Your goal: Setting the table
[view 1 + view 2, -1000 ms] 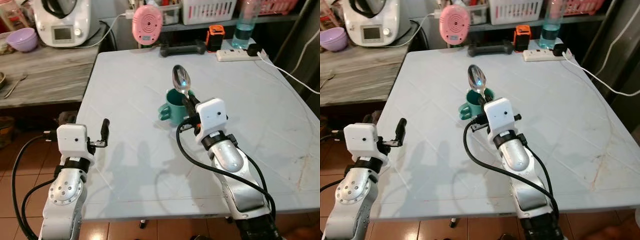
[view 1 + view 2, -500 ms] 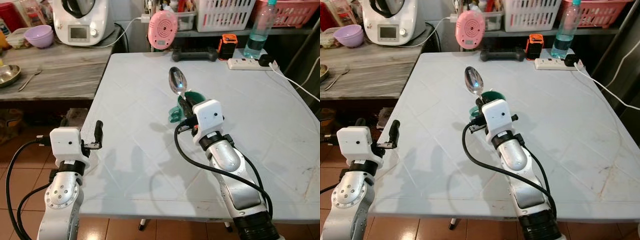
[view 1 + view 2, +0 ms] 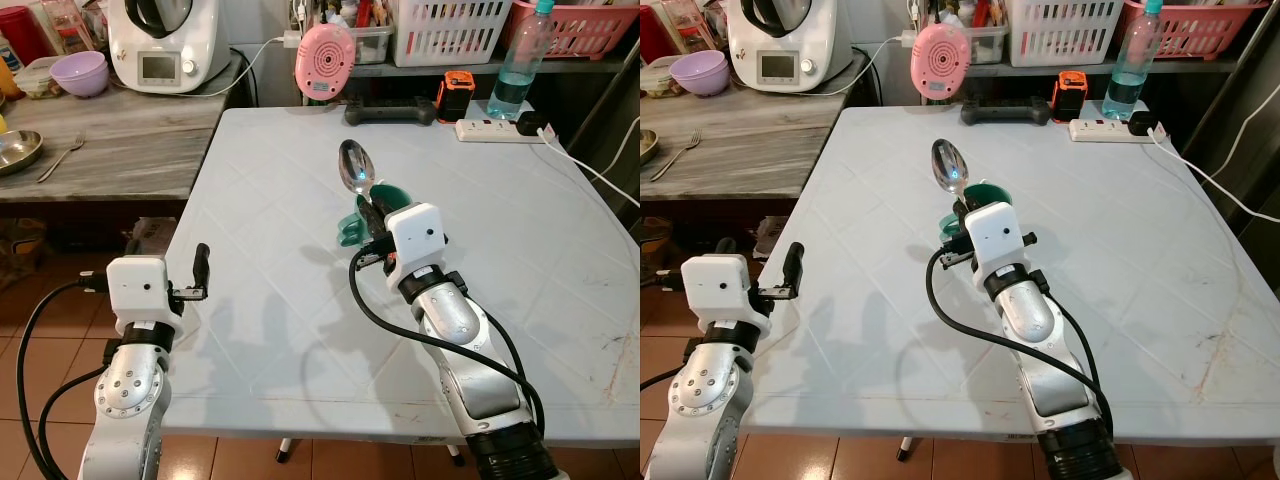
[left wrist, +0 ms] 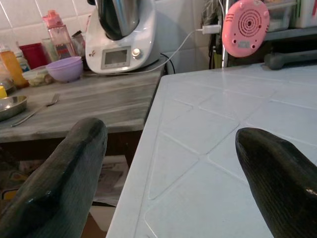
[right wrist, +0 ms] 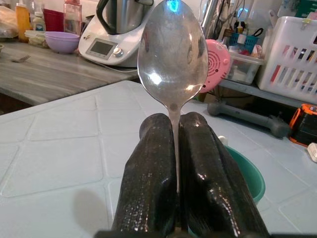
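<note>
While clamped on the spoon (image 5: 172,55) | right gripper (image 5: 176,148) over, seemingly, green mug (image 3: 352,218) | left gripper (image 4: 168,173) open, empty

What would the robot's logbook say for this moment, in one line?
right gripper: shut on spoon, above green cup | left gripper: open, at table edge

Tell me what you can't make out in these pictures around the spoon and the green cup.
- Spoon handle: clamped between the right gripper fingers, right wrist view; its length is hidden.
- Green cup: mostly behind the right wrist in both eye views; contents unseen.
- Left gripper: edge-on in the eye views, its finger spread shows from the left wrist view.
</note>
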